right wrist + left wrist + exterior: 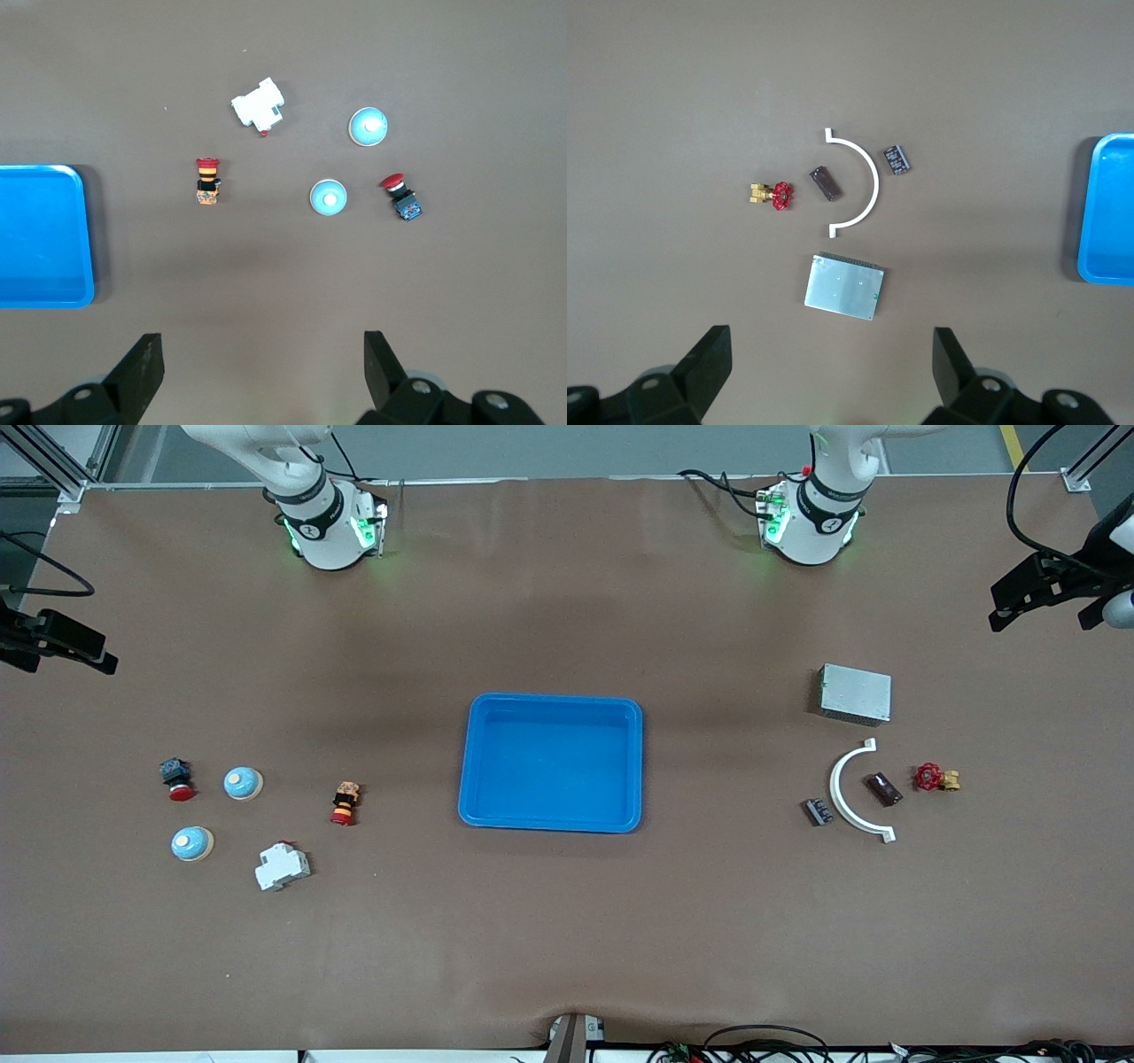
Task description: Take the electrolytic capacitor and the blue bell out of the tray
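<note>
Inventory of the surface (567,921), with the clock face laid on the front view and 12 o'clock toward the robots' bases.

1. Blue tray (466,762): at the centre of the dial, nothing in it.
2. Capacitor (819,811): a small dark cylinder lying on its side toward the left arm's end, at about 3 o'clock from the tray. It sits just outside the bend of the white curved bracket (834,784) and does not touch it.
3. Brown component (883,789): inside the bracket's curve.
4. Red-handled valve (930,777): at 3 o'clock from the brown component.
5. Metal box (855,693): at 12 o'clock from the bracket.
6. First bell (242,783): light blue, upright, toward the right arm's end, at 9 o'clock from the tray.
7. Second bell (191,843): like the first, at about 7 o'clock from it, and apart from it.
8. Red pushbutton (177,778): at 9 o'clock from the first bell.
9. Orange-and-red button (345,803): between the first bell and the tray.
10. White breaker (283,865): at 3 o'clock from the second bell.
11. Left gripper (828,359): raised over the left arm's end, above bare surface beside the metal box; we see its fingers (709,354) spread wide with nothing between them.
12. Right gripper (257,359): raised over the right arm's end, above bare surface near the bells; its fingers (142,354) are likewise wide apart, holding nothing.
</note>
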